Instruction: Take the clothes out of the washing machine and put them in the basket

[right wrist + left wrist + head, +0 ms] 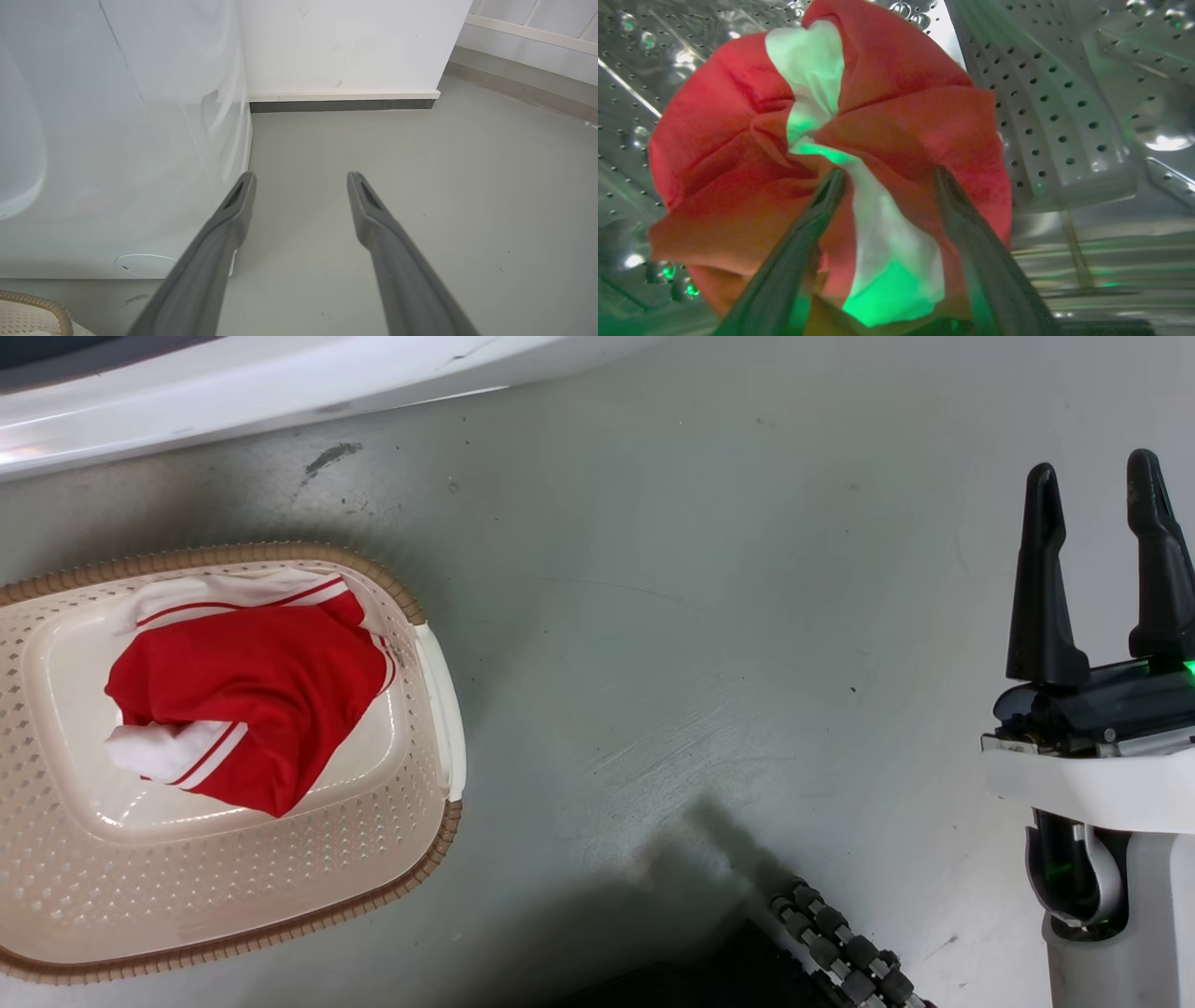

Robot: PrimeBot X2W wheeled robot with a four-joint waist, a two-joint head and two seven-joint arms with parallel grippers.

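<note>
Done so far: a red garment (252, 700) with white striped cuffs lies bunched in the basket (233, 915), which stands on the grey floor (700, 616) near the washing machine (187, 392).
Left to do: a second red-and-white piece (896, 116) sits inside the perforated steel drum (1064, 116). I'd call the job roughly half done, though I can't tell whether more lies behind it.
Left arm: the left gripper (889, 177) is deep in the drum. Its fingers are spread wide and the tips are pushed into the folds, with a white strip between them. It has not yet closed on the cloth.
Right arm: the right gripper (1092, 467) hangs over bare floor, well apart from the basket. Its fingers are wide apart and hold nothing.
Next, my guess: pinch the fabric, draw it out through the porthole, then carry it across to the basket.
</note>
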